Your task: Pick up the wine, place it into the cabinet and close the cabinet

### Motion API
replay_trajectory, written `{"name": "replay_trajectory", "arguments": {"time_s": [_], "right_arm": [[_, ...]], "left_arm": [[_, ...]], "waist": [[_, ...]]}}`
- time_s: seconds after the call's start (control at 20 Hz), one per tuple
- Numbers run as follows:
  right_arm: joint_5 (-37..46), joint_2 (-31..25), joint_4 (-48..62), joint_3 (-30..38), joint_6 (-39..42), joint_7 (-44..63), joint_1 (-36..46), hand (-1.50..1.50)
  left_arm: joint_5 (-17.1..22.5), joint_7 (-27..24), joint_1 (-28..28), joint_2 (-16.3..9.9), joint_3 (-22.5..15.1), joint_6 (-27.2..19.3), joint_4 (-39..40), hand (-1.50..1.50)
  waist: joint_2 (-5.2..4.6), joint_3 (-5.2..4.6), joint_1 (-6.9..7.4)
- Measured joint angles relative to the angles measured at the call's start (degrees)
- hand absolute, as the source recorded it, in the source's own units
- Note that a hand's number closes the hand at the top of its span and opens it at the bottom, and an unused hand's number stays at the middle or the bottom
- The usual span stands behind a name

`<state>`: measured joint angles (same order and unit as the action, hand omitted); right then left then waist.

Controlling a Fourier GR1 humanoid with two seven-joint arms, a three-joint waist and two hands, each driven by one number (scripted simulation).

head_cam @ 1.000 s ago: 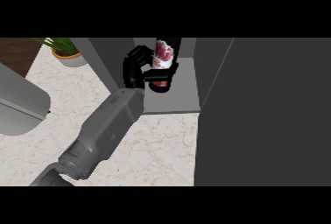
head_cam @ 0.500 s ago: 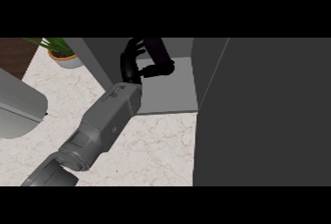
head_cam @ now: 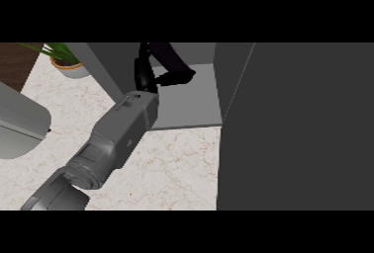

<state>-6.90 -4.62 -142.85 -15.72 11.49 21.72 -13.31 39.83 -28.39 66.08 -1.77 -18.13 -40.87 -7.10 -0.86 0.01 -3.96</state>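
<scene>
Grey forearm enters from the lower left of the head view and runs up and to the right, ending in the black left hand [head_cam: 165, 69], which is inside the open cabinet [head_cam: 186, 106], above its pale shelf floor and near the back. Grasp state: cannot tell; the hand shows only as a dark shape against the interior. Wine bottle: visible as a dark shape at the hand inside the cabinet, tilted, its long axis running from upper left to lower right. Cabinet door [head_cam: 306, 123] is a broad dark panel filling the right side, swung open, its near edge just beside the shelf's right end. Judgement: closing turns on this relation, since the door lies to the right of the hand, so the arm must clear the opening before pushing the door leftward across it. Right hand not seen. Potted plant [head_cam: 64, 60] sits on the marble counter [head_cam: 175, 168] at upper left, well apart.
</scene>
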Motion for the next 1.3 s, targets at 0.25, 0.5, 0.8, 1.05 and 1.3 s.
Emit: {"name": "replay_trajectory", "arguments": {"time_s": [0.25, 0.5, 0.8, 1.05, 1.3], "right_arm": [[0.14, 0.14, -0.18, -0.12, -0.15, -0.03, -0.14, -1.50], [0.26, 0.35, -0.25, -0.76, -0.06, -0.31, -0.80, -1.50], [0.01, -0.25, -0.57, 0.75, 0.29, -0.45, -1.52, -1.50], [0.02, -0.18, -0.81, 0.64, -0.44, 0.86, -0.97, -1.50], [0.25, -0.01, -0.99, -0.32, -0.70, 0.27, -2.66, -1.50]], "left_arm": [[-0.24, -1.31, -0.08, 0.00, 0.74, 1.28, 0.18, -1.50], [-1.08, -3.48, -0.10, 0.05, 0.96, 4.30, -0.31, -1.50], [-1.55, -6.67, -0.98, 0.67, 1.69, 8.33, -3.18, -1.50], [-1.34, -8.92, -2.62, 1.07, 2.68, 11.22, -7.63, -1.50], [-1.87, -8.58, -5.59, 1.02, 2.34, 12.51, -13.89, -1.50]], "waist": [[0.03, 0.02, 0.02], [-0.12, -0.08, 0.25], [0.30, -0.05, 1.46], [0.71, -0.06, 2.54], [1.20, -0.02, 3.46]]}}
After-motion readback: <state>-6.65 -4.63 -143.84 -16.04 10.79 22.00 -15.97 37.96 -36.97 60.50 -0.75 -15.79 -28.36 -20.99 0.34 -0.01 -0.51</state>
